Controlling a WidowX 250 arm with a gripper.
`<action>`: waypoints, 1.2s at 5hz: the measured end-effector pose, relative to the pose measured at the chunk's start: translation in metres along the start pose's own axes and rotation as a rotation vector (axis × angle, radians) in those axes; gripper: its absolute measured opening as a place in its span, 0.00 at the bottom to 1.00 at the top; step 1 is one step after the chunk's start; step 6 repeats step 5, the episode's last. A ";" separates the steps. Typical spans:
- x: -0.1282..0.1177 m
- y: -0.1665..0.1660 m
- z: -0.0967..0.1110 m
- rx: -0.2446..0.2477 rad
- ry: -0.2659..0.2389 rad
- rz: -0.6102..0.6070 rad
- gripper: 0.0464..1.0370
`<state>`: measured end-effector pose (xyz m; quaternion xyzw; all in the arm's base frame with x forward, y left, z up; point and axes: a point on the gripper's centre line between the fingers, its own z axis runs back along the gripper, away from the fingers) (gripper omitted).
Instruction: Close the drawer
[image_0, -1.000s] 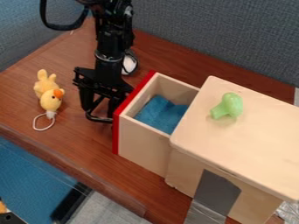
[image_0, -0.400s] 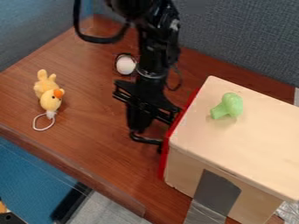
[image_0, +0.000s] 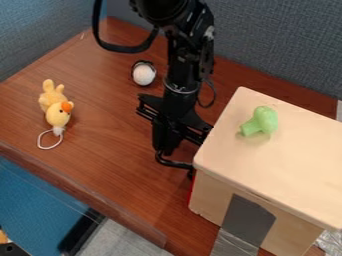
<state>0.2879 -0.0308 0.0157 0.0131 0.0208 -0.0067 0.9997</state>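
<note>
Jaws and drawer (image_0: 192, 193) further in.

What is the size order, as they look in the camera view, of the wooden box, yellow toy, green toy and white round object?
Wooden box
Yellow toy
Green toy
White round object

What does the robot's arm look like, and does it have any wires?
The jointed robot arm is mostly black, with a pale grey ring around its lower part. A thick black cable makes a big loop beside it, and a thinner dark cable curves lower down. The angular end effector is black too.
</note>
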 end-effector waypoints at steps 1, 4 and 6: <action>-0.001 0.000 0.000 0.016 0.002 0.014 0.12; -0.007 0.036 0.061 0.144 -0.166 0.133 0.92; -0.013 0.048 0.099 0.110 -0.268 0.151 0.97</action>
